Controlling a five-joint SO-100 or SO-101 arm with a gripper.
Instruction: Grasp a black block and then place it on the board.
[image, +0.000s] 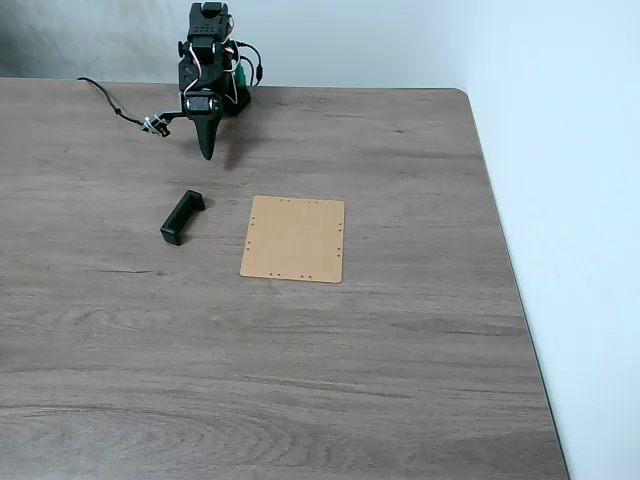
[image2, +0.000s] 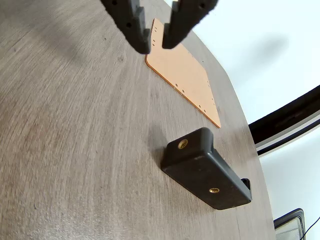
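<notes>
Nearest lies the black block (image2: 206, 175) on the table (image2: 75, 150), beside the board (image2: 182, 70). Gripper (image2: 156, 44) hangs shut, empty; a crooked approach could push the block away.

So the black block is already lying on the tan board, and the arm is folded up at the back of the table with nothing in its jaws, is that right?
Not quite. The black block lies on the bare tabletop, apart from the board, to its left in the fixed view. The rest holds: the arm is folded at the back, and the gripper has nothing between its shut jaws.
</notes>
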